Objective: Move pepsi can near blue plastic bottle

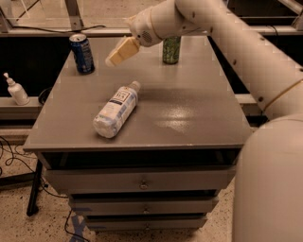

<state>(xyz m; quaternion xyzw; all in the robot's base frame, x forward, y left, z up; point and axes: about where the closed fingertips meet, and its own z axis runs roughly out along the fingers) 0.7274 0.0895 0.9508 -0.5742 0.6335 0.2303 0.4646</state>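
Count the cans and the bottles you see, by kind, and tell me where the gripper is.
Cans: 2, the pepsi can and the green can.
Bottles: 2, the blue plastic bottle and the white pump bottle.
Total: 4.
The gripper hangs above the table, between the two cans.

Grey drawer cabinet point(94, 182), centre; glare on its top. Speckled floor point(14, 222), 7 o'clock, with black cables point(9, 151). White pump bottle point(14, 90) on a ledge point(28, 109), 9 o'clock. Metal frame point(73, 9), 11 o'clock.

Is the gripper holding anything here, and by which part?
Nothing: the gripper hangs empty above the table, between the pepsi can and the green can, touching neither.
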